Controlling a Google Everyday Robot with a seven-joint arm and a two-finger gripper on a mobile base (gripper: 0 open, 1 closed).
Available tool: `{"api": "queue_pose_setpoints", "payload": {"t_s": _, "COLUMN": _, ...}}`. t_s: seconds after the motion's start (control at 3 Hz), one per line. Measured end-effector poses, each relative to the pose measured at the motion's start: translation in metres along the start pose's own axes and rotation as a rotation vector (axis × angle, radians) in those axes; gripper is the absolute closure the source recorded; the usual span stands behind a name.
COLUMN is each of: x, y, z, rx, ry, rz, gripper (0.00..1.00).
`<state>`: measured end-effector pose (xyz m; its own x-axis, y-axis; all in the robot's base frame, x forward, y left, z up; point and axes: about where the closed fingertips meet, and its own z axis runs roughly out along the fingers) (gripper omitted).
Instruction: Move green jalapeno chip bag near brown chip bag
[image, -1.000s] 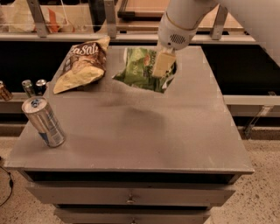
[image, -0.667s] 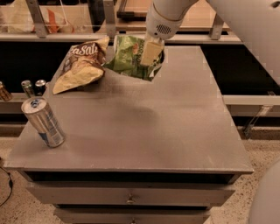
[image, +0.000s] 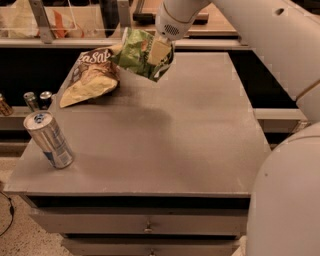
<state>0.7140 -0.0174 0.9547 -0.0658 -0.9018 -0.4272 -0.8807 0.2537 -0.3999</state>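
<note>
The green jalapeno chip bag (image: 136, 52) hangs tilted in the air over the far left part of the grey table (image: 165, 135), held by my gripper (image: 159, 51), which is shut on its right side. The brown chip bag (image: 91, 76) lies on the table at the far left, dark brown on top and tan-yellow below. The green bag's left edge is right beside the brown bag's top corner; I cannot tell if they touch. My white arm reaches in from the upper right.
A silver drink can (image: 48, 139) stands tilted at the table's front left. Three more cans (image: 37, 99) sit on a lower shelf to the left. A shelf with clutter runs behind the table. Drawers (image: 147, 227) are under the tabletop.
My gripper has carried the green bag to the left and farther back, from the table's far middle to right beside the brown bag. The brown bag and can have not moved.
</note>
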Motion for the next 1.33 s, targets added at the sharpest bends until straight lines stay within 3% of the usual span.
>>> {"api": "queue_pose_setpoints", "payload": {"t_s": 0.33, "x": 0.006, "y": -0.013, "z": 0.020, "rx": 0.043, "ry": -0.006, "rz": 0.078, "gripper": 0.83}}
{"api": "queue_pose_setpoints", "payload": {"t_s": 0.67, "x": 0.015, "y": -0.022, "z": 0.033, "rx": 0.068, "ry": -0.002, "rz": 0.138, "gripper": 0.59}}
{"api": "queue_pose_setpoints", "payload": {"t_s": 1.33, "x": 0.023, "y": -0.027, "z": 0.045, "rx": 0.076, "ry": -0.006, "rz": 0.184, "gripper": 0.13}}
